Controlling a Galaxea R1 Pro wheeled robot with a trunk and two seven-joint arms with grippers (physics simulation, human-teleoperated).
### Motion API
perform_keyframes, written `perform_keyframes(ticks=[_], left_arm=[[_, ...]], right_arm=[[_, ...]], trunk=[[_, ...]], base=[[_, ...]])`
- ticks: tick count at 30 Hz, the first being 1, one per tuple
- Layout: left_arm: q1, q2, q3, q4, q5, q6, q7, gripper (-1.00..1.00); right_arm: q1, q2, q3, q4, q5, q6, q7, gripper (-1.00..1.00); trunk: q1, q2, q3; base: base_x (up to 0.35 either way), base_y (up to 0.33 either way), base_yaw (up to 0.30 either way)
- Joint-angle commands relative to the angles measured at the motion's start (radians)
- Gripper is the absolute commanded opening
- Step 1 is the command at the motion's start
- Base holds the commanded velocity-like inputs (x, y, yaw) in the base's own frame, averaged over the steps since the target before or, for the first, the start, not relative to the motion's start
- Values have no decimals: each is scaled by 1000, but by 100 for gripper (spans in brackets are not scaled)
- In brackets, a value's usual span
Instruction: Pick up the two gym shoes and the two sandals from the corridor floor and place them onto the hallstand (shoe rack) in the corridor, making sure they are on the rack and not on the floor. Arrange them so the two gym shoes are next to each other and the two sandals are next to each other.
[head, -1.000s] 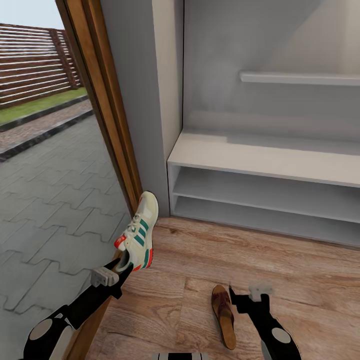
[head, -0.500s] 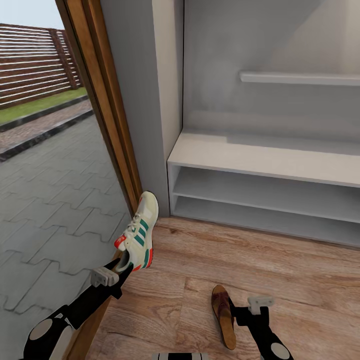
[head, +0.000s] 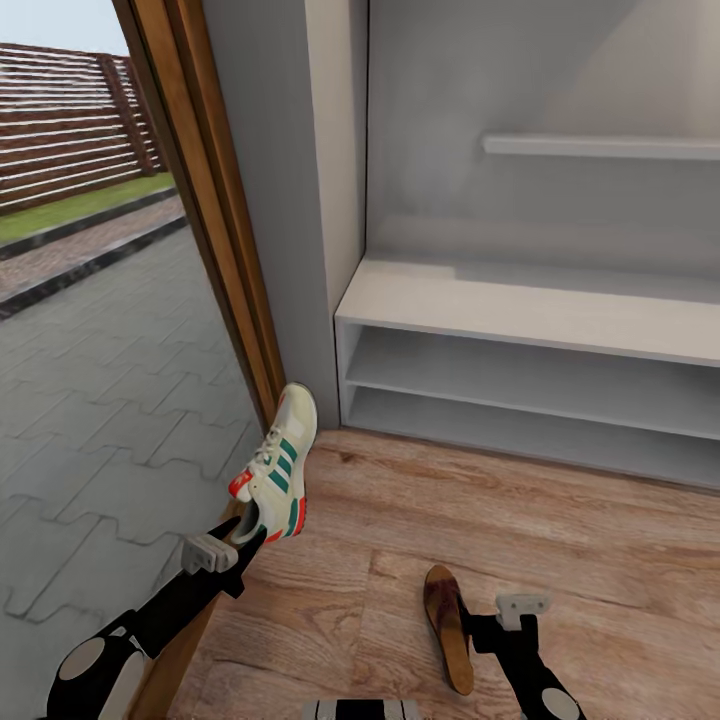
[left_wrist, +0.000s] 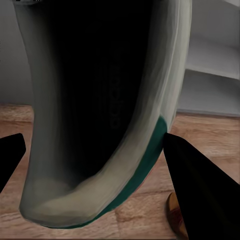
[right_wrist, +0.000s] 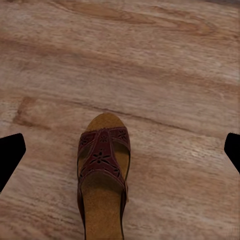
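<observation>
Fingers of the right gripper (right_wrist: 120, 150), spread wide, hover above the sandal (right_wrist: 102, 177) at lower centre, its long axis between them; left fingers (left_wrist: 192, 187) clamp the gym shoe (left_wrist: 100, 110)

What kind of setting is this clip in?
Likely a home entrance corridor: a low white shoe rack against the wall, wood-plank floor with a sandal on it, and a wood-framed doorway onto paving.

Bare light brown wood-plank floor (head: 560, 520) open before low white shoe rack (head: 520, 310), flat top and both shelf compartments unobstructed, brown wooden door frame (head: 215, 230) close beside raised cream-white sneaker (head: 278, 465)
</observation>
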Motion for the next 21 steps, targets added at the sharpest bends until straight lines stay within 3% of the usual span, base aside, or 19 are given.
perform_keyframes(ticks=[1, 17, 21], left_arm=[[0, 0, 1, 0, 11, 10, -5, -100], [0, 0, 1, 0, 12, 10, -5, -100], [0, 0, 1, 0, 11, 11, -5, -100]], right_arm=[[0, 0, 1, -1, 2, 3, -1, 100], [0, 0, 1, 6, 0, 3, -1, 100], [-2, -1, 1, 77, -2, 3, -1, 100]], trunk=[[4, -8, -5], [65, -120, -78], [67, -120, -100]], base=[[0, 0, 56], [0, 0, 87], [0, 0, 106]])
